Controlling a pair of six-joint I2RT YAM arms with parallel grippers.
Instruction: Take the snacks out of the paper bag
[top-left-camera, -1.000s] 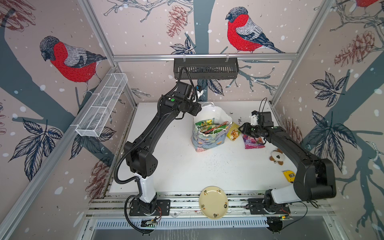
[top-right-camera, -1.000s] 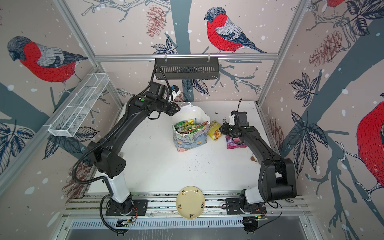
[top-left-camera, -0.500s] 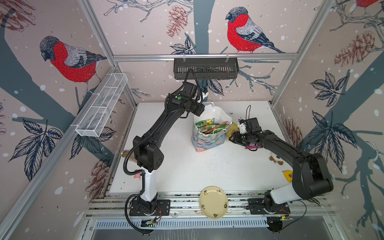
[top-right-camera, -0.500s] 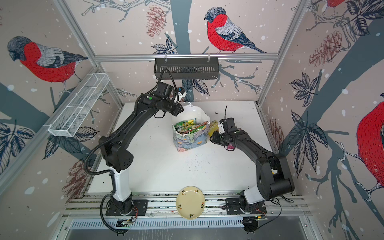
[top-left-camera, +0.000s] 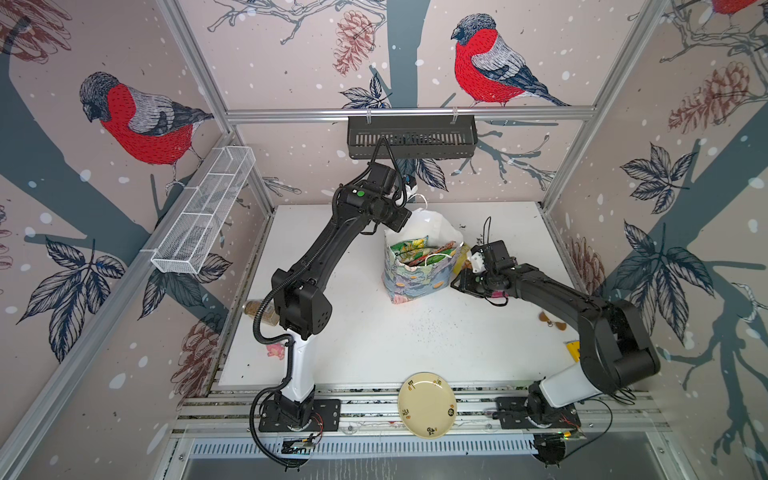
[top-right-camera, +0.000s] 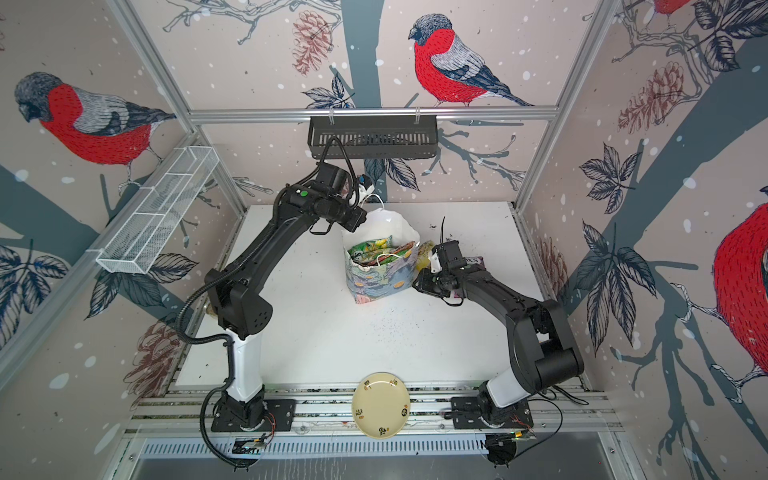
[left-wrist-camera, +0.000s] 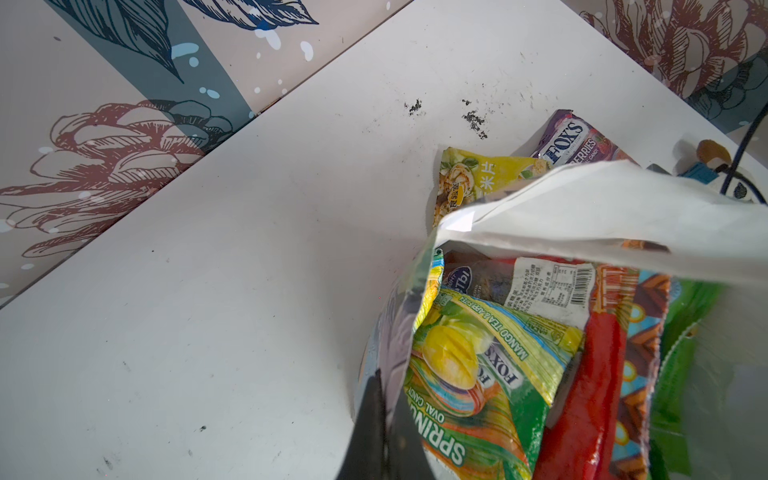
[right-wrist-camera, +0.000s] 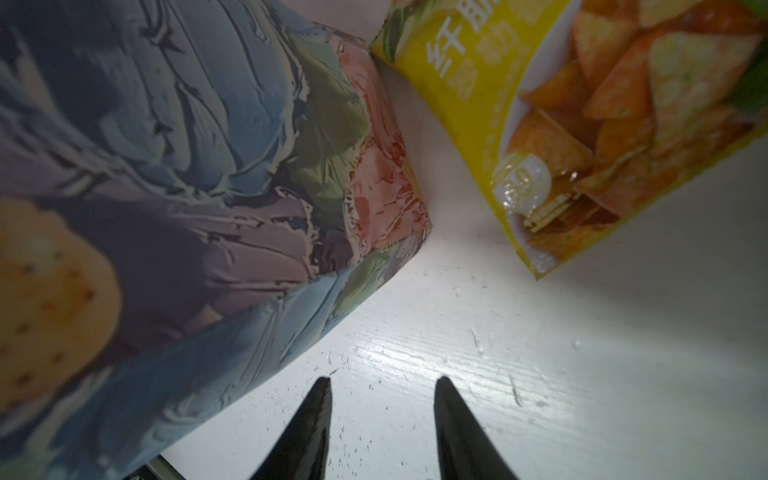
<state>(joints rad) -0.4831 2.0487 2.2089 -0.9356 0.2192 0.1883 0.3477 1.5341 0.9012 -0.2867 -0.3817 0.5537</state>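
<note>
Snacks (top-left-camera: 417, 254) stand packed on edge inside the paper bag (top-left-camera: 419, 280), in the middle of the tabletop (top-left-camera: 374, 345). We see a green FOX'S packet (left-wrist-camera: 478, 374), a red packet (left-wrist-camera: 590, 395), a barcode-labelled packet (left-wrist-camera: 540, 286) and more green beside them. Two lie outside, the yellow packet (left-wrist-camera: 478, 183) just beside the bag and the purple FOX'S packet (left-wrist-camera: 573, 139) beyond it.

We judge the packets light, glossy and slippery, and puffed enough to crush. A crimped top seam looks like the best place to pinch, since the flat faces would slide. The bag is thin paper, easy to tip or crumple, so it wants steadying.

Our left pincer (top-left-camera: 399, 224) is pressed together on the bag's rim at its far-left corner, as best the left wrist view shows, and we take it to be holding the mouth open. Our right pincer (right-wrist-camera: 382, 382) is spread and empty. It sits low over the tabletop just beside the bag's right wall, not in the mouth.

A white cord handle (top-left-camera: 432, 258) lies across the packets in the mouth and could snag a lift. The tall white rear wall also narrows the way in. Well apart sit the cream plate (top-left-camera: 426, 405) on the front rail, the plush toy (top-left-camera: 545, 318), mostly hidden by the right arm, and the yellow tape measure (top-left-camera: 572, 351).
</note>
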